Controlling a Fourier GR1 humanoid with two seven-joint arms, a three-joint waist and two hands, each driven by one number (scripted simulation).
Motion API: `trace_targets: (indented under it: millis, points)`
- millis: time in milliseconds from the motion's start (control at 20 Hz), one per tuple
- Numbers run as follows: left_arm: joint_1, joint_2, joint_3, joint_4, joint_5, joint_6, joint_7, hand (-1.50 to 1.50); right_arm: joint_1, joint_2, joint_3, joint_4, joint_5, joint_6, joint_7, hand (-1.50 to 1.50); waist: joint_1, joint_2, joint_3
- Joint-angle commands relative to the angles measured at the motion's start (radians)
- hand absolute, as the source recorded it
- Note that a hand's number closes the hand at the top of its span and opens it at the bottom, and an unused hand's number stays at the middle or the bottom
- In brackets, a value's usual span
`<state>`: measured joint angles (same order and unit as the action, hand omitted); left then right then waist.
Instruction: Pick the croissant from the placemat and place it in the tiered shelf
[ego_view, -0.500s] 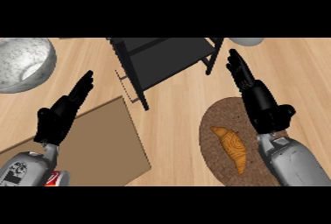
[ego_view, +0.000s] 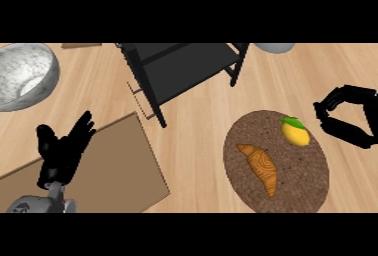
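A golden croissant (ego_view: 260, 167) lies on the brown oval placemat (ego_view: 295, 187) at the lower right, with a yellow lemon (ego_view: 295, 133) beside it on the mat's upper part. The black tiered shelf (ego_view: 181, 67) stands at the top centre. My right hand (ego_view: 347, 120) hovers at the right edge, just right of the lemon, its fingers curled and holding nothing. It does not touch the croissant. My left hand (ego_view: 65, 148) rests open at the lower left, fingers up, over a brown board.
A grey speckled bowl (ego_view: 26, 75) sits at the upper left. A flat brown board (ego_view: 96, 170) covers the lower left of the counter. A pale round object (ego_view: 275, 47) shows at the top edge, right of the shelf.
My right hand has swung from above the placemat out to the right edge and curled its fingers, uncovering the lemon. The left hand has dropped slightly lower.
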<state>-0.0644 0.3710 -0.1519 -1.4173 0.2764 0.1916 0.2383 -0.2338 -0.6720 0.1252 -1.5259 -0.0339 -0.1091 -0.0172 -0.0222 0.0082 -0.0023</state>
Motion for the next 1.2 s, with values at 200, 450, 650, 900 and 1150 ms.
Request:
trace_targets:
  millis: [200,450,650,900,1150]
  points:
    - [-0.006,-0.022,0.055,0.105,0.059,-0.061,0.021,0.00,0.135,-0.128,-0.124,0.134,-0.091,0.267,-0.281,-1.50,0.012,-0.008,0.002]
    - [0.056,-0.010,0.052,0.025,0.051,-0.062,0.032,0.00,0.199,-0.209,-0.092,0.064,-0.073,0.417,-0.321,-1.50,0.017,-0.012,0.002]
    - [0.026,-0.042,0.060,0.117,0.043,-0.077,-0.018,0.00,0.204,-0.268,-0.084,-0.125,-0.111,0.484,-0.131,-1.50,0.009,-0.011,0.000]
    - [0.033,-0.034,0.072,0.034,0.045,-0.056,0.036,0.00,0.268,-0.265,-0.026,-0.379,-0.023,0.406,0.104,-1.50,0.010,-0.014,0.001]
    - [0.005,-0.084,0.033,0.109,0.009,-0.056,0.011,0.00,0.121,-0.199,0.062,-0.502,0.016,0.336,0.490,-1.50,0.026,-0.007,0.000]
